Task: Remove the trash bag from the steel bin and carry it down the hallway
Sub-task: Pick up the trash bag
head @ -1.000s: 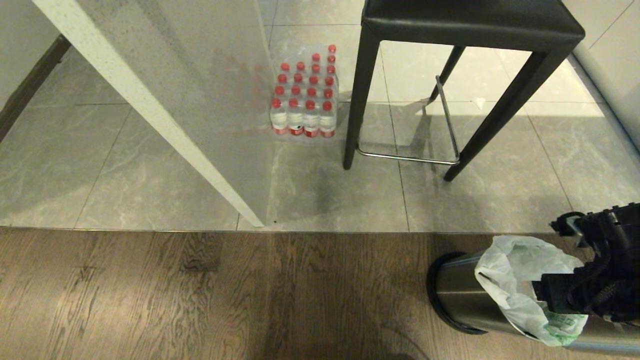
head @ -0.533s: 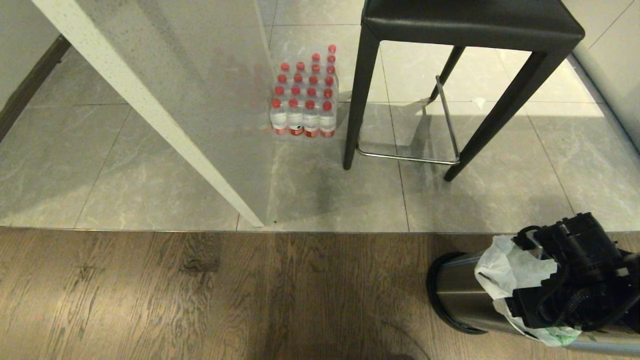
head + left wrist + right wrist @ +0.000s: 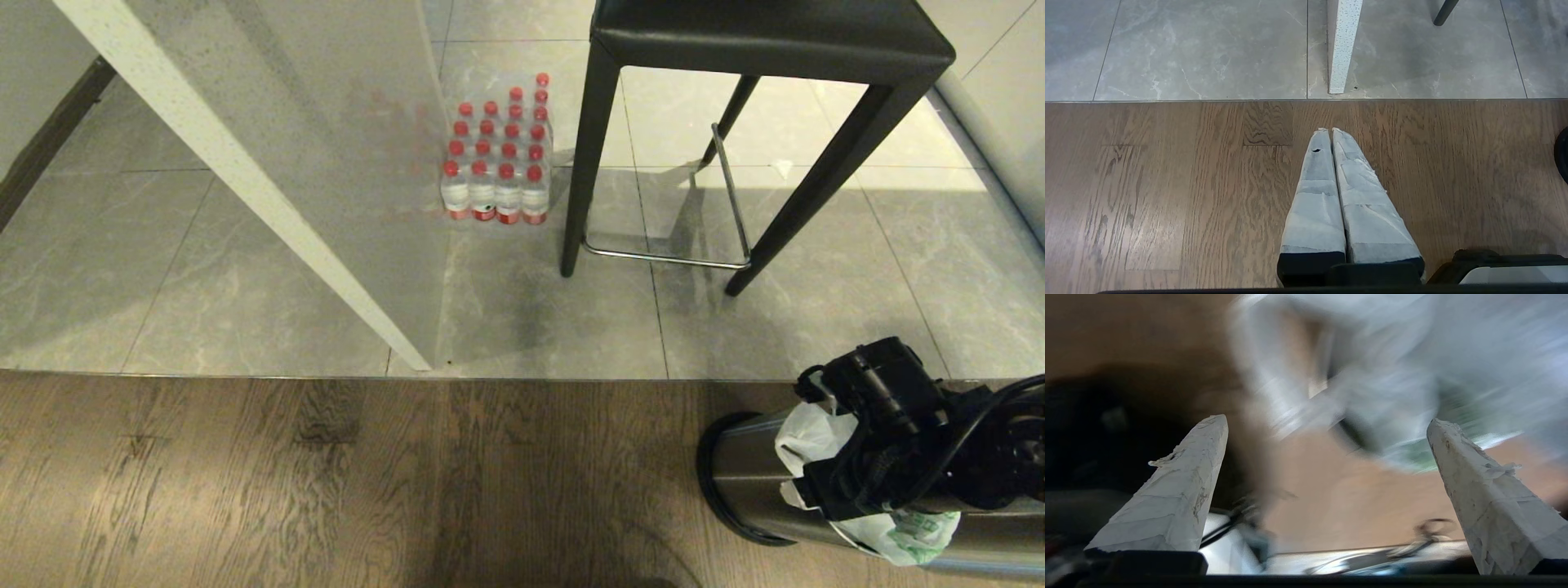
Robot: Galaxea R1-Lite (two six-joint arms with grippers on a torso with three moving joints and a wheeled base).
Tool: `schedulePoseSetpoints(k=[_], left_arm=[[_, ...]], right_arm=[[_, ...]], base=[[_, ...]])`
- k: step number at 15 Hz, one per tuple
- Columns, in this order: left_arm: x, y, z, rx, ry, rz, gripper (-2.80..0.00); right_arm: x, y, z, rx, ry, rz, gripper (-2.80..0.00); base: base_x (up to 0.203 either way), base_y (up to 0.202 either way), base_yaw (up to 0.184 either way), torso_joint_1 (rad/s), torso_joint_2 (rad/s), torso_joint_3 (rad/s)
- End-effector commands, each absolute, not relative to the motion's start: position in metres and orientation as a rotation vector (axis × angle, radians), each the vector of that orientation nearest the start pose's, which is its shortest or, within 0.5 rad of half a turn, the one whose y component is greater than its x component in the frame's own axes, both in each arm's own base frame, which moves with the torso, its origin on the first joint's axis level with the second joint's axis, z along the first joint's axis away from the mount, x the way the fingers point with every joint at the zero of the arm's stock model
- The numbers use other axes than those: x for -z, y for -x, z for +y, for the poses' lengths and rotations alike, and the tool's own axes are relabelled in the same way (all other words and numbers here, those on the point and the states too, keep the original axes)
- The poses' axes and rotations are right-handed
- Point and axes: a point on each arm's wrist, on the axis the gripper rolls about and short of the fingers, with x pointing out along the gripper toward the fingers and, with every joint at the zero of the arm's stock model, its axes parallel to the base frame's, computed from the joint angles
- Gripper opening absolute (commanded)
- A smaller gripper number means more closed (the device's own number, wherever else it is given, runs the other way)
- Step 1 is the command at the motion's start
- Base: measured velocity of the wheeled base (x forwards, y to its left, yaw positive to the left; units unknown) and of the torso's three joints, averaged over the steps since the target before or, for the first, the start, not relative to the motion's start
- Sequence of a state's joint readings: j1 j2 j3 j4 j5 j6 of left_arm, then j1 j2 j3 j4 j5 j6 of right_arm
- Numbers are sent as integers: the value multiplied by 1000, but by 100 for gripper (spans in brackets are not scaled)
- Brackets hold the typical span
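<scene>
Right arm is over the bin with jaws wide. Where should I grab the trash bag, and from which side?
Take the bunched white plastic of the trash bag standing above the steel bin rim, likely coming straight down from above with the right gripper. That loose part sticks up free, while the green-printed part drapes flat against the bin's side.

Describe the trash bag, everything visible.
The trash bag is thin, translucent white plastic with green print near its lower edge. It is crumpled and still lines the steel bin's mouth, draping over the rim. The right gripper, fingers spread wide, is at the bag and hides its middle. A grip cannot be confirmed.
</scene>
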State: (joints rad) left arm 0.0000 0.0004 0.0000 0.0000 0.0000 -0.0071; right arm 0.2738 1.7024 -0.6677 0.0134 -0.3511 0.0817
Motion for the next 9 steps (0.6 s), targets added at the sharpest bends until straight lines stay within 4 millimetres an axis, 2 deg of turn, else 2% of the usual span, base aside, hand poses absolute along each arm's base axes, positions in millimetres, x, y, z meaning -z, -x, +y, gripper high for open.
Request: schedulePoseSetpoints(k=[1, 5, 9], left_arm=[[-75, 23, 0, 0, 8, 0, -280], [-75, 23, 0, 0, 8, 0, -280], [-75, 23, 0, 0, 8, 0, -280]], right_arm=[[-93, -248, 54, 138, 287, 966, 0], [-87, -266, 54, 173, 343, 884, 0], [-94, -268, 52, 195, 356, 847, 0]], base=[[0, 0, 0, 0, 0, 0], [0, 0, 0, 0, 0, 0], [0, 0, 0, 0, 0, 0]])
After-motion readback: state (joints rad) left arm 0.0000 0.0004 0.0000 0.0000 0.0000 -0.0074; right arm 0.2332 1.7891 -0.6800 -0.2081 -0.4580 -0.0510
